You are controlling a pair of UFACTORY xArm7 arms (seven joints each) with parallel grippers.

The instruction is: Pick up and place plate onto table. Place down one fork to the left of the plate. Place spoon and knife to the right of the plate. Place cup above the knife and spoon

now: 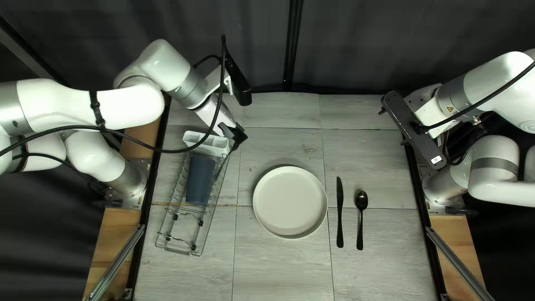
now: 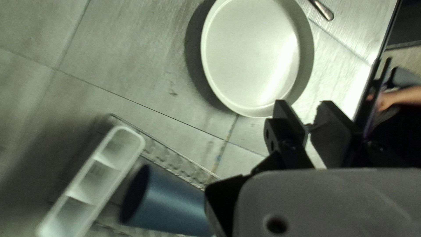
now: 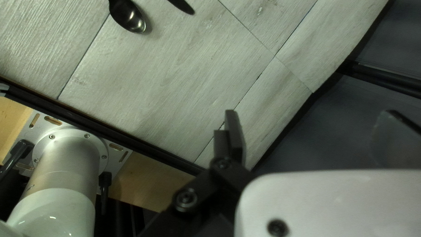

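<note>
My left gripper [image 1: 237, 135] hangs over the rack's far end by the white cutlery holder [image 1: 207, 143]; a thin dark strip, not clearly identifiable, runs below it. In the left wrist view my left gripper [image 2: 307, 120] overlaps the table beside the plate [image 2: 256, 57]. The plate [image 1: 290, 202] lies mid-table; the knife [image 1: 340, 212] and spoon [image 1: 361, 220] lie right of it. A blue cup [image 1: 200, 179] lies on its side in the wire rack [image 1: 179, 226]. My right gripper [image 1: 415, 129] stands raised at the right edge; its wrist view shows my right gripper [image 3: 311, 131] open. No fork is clearly visible.
The cutlery holder [image 2: 94, 180] and cup [image 2: 166, 202] are beside my left gripper in its wrist view. A person's hand [image 2: 386, 100] shows past the table's edge. My right arm's base [image 3: 66, 162] stands beside the right table edge.
</note>
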